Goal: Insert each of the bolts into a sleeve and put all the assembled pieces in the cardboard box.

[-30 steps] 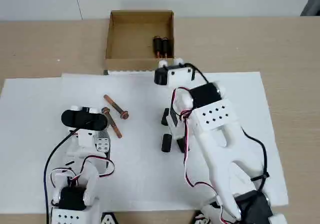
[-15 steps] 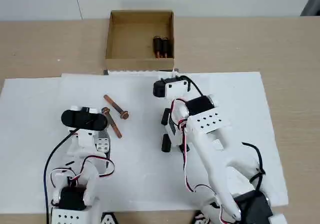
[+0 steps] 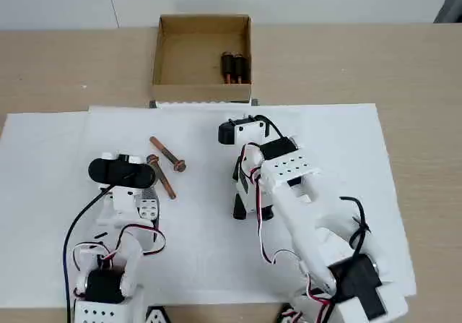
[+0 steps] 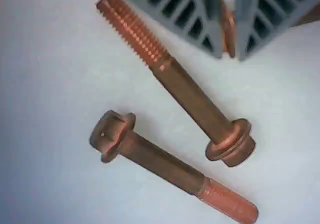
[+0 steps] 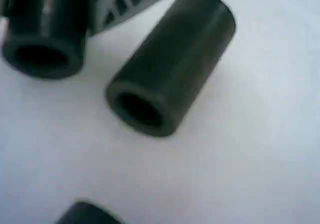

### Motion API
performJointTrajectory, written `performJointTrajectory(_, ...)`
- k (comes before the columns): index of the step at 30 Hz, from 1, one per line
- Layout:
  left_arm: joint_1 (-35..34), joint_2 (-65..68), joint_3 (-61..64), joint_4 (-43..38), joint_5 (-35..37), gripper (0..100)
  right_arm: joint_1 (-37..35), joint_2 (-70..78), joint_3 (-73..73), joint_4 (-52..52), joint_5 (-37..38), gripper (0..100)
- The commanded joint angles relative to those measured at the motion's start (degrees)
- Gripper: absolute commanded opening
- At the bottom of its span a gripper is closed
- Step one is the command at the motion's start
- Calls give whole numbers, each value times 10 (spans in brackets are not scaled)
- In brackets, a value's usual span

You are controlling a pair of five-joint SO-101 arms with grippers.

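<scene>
Two copper bolts lie side by side on the white sheet, just beyond my left gripper. Its fingers stand together with a thin slit, where a bit of copper shows. From above, these bolts lie beside my left arm. Black sleeves lie on their sides close under my right wrist, a third sleeve at the edge. My right arm stands over the sleeves. The cardboard box holds two assembled pieces.
The white sheet covers the table's middle, with bare room on its right and far left. The box stands past the sheet's far edge. Cables hang along both arms.
My right arm has drawn back from the box's front wall toward the sleeves on the sheet. The left arm and the bolts have stayed still.
</scene>
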Motion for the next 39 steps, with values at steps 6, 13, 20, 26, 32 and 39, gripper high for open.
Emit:
performJointTrajectory(6,-3,-6,-3,1,1,6,-2,51,-2,-11,7,94)
performJointTrajectory(13,-3,-6,-3,1,1,6,-2,86,-2,-18,7,94)
performJointTrajectory(20,-3,-6,-3,1,1,6,-11,86,-5,-38,7,19)
performJointTrajectory(26,-3,-6,-3,1,1,6,-18,64,-65,2,3,3)
performJointTrajectory(32,-2,-6,-3,1,1,6,-17,-26,-136,63,4,3)
performJointTrajectory(39,-2,-6,-3,0,0,6,-15,-137,-191,151,4,3)
